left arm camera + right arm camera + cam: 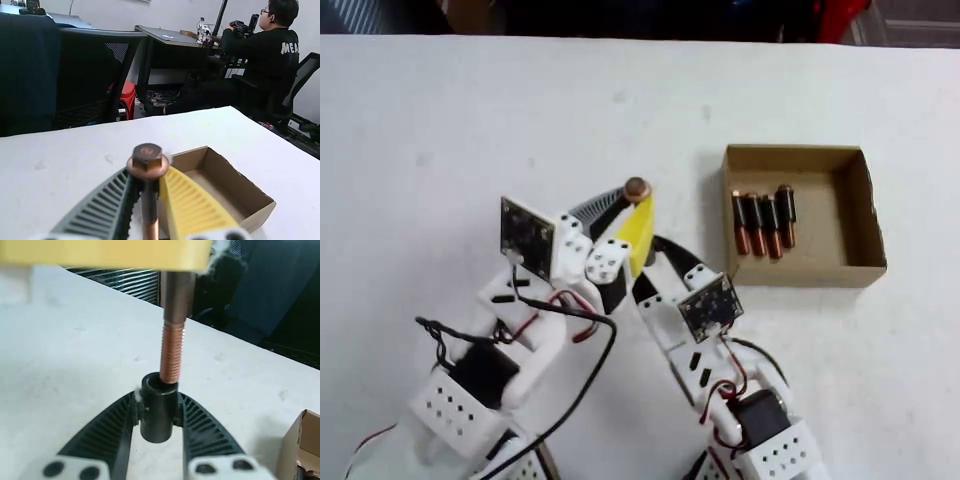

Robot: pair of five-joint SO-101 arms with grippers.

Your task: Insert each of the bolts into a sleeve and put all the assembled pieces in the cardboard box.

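Left of the cardboard box, the ribbed grey-and-yellow left gripper clamps a copper hex-headed bolt, its threaded tip entering a black cylindrical sleeve pinched in the right gripper.

We see the cardboard box on the table, with four assembled pieces side by side in its left half. Left of the box, the bolt stands upright, its tip at the mouth of the sleeve below it.
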